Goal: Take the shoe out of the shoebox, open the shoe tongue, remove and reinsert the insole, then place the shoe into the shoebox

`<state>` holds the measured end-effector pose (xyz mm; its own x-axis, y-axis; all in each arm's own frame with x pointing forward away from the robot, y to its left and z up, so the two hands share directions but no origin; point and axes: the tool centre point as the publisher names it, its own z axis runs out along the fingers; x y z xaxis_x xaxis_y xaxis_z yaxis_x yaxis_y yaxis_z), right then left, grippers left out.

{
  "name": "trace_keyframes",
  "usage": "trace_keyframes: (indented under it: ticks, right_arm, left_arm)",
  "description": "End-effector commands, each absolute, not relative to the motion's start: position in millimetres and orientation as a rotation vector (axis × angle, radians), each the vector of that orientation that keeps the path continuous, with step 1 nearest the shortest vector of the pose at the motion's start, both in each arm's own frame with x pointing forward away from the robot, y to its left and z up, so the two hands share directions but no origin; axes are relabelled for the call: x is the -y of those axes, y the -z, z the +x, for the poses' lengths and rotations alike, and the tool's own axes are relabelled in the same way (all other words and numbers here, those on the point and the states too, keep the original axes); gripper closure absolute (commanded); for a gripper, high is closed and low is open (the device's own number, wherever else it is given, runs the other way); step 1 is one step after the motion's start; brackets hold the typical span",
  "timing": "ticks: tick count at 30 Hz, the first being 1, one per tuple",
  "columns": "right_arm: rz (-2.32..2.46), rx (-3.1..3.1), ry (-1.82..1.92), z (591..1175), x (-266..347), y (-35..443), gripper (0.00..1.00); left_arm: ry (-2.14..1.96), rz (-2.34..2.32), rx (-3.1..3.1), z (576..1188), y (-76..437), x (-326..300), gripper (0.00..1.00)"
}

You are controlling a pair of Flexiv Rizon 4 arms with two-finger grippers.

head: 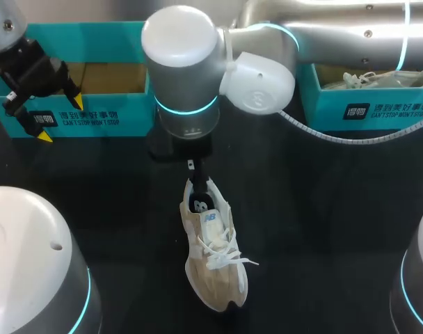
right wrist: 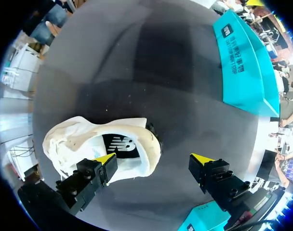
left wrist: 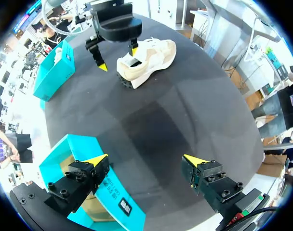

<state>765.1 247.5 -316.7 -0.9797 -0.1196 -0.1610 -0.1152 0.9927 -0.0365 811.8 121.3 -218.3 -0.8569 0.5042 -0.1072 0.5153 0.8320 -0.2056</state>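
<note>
Beige shoe (head: 215, 243) lies on the black tabletop (head: 323, 209); right claw (right wrist: 153, 159), spread, straddles its heel, one finger apparently inside; left claw (left wrist: 146, 159), spread, hovers over the edge of a teal shoebox (left wrist: 110, 190).

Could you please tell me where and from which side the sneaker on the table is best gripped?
Probably the heel collar, from above: the sneaker stands on its sole, opening up, so the open right pincer could put one finger inside and one behind the heel.
</note>
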Motion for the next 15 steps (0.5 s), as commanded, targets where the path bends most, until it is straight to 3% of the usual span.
trace_keyframes:
  ticks: [1, 15]
  right_arm:
    - [-0.177, -2.984, 0.049, 769, -253, 328, 0.0]
    - [-0.216, -3.018, 0.054, 783, -255, 369, 0.0]
  left_arm:
    - [0.35, 0.825, -2.96, 811, 218, -122, 0.0]
    - [0.35, 0.825, -2.96, 811, 218, -122, 0.0]
